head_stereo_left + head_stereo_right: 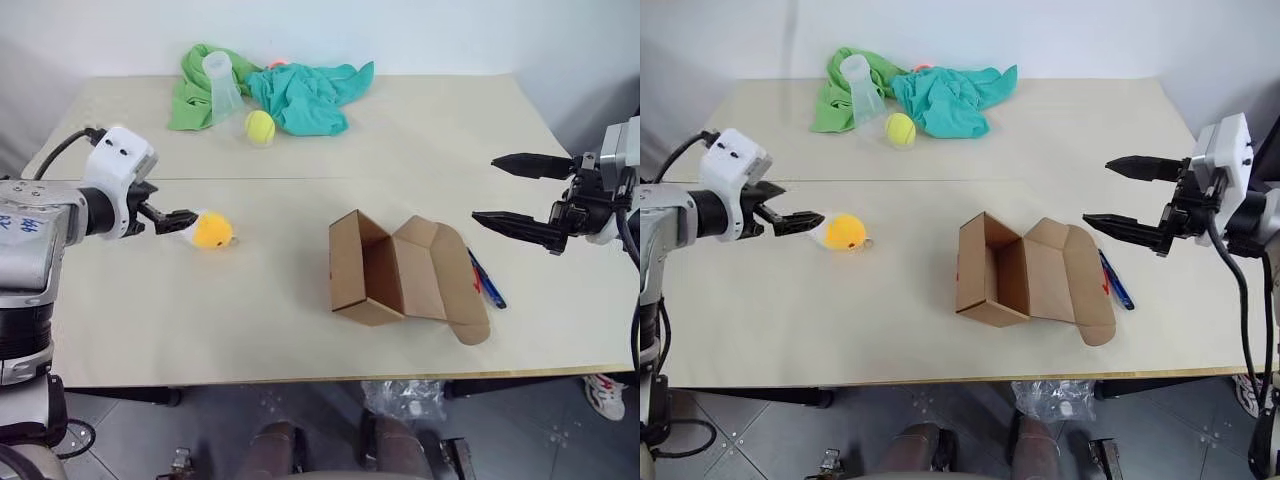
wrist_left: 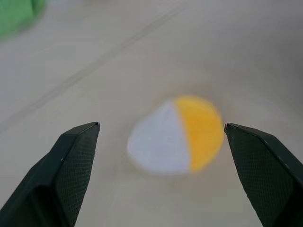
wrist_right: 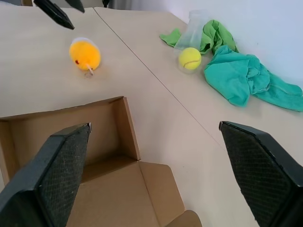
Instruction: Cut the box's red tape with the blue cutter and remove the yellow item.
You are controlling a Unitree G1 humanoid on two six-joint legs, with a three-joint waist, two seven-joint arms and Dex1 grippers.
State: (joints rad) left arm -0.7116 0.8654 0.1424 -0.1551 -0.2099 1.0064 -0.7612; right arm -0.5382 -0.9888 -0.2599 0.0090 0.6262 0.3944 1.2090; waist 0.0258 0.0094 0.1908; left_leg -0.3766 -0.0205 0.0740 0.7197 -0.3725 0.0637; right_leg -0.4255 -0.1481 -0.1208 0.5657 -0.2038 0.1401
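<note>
Nearest the worktop's [image 1: 150, 340] front edge, the box [image 1: 385, 275] lies open and empty, the blue cutter [image 1: 487, 280] just beside its flap. Toward the left edge, the yellow item [image 1: 212, 231] rests on the worktop, released, just ahead of the left gripper [image 1: 183, 219], whose fingers spread wide. Above the right edge, the right gripper [image 1: 505, 190] also gapes, holding nothing.
</note>
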